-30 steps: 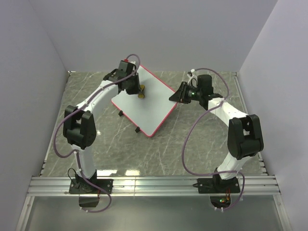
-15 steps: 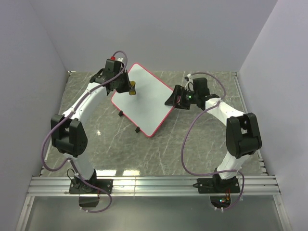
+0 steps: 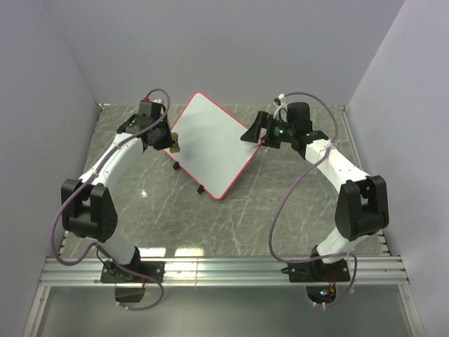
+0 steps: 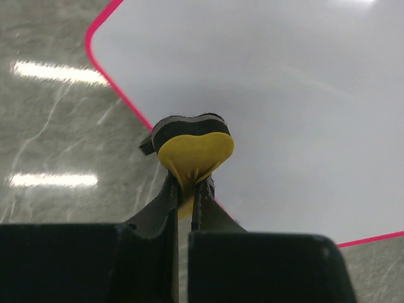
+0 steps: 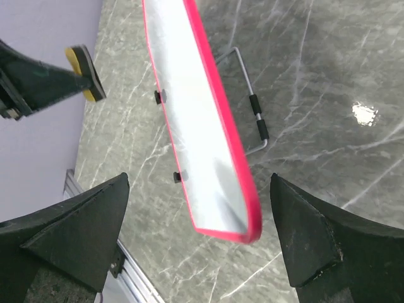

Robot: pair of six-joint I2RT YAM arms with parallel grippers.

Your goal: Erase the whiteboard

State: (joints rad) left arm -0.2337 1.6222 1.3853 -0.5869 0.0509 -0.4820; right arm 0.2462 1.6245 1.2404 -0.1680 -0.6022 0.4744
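Note:
The whiteboard (image 3: pixel 210 144), white with a pink-red frame, stands tilted mid-table, its surface looking blank. My left gripper (image 3: pixel 168 144) hangs at the board's left edge, shut on a small yellow eraser (image 3: pixel 174 148). In the left wrist view the eraser (image 4: pixel 192 150) is pinched between the fingers, its black felt face turned toward the whiteboard (image 4: pixel 303 95). My right gripper (image 3: pixel 251 133) stands open at the board's right corner. In the right wrist view the whiteboard (image 5: pixel 196 126) shows edge-on, its corner between the wide-open fingers (image 5: pixel 82 233) without touching them.
The grey marbled table (image 3: pixel 280 210) is walled on three sides. An aluminium rail (image 3: pixel 224 270) runs along the near edge. Behind the board a wire stand (image 5: pixel 252 107) rests on the table, and two black feet (image 3: pixel 200 188) sit at its lower edge.
My left gripper has swept the eraser leftward across the board to its left edge. The right gripper has opened wide at the board's right corner.

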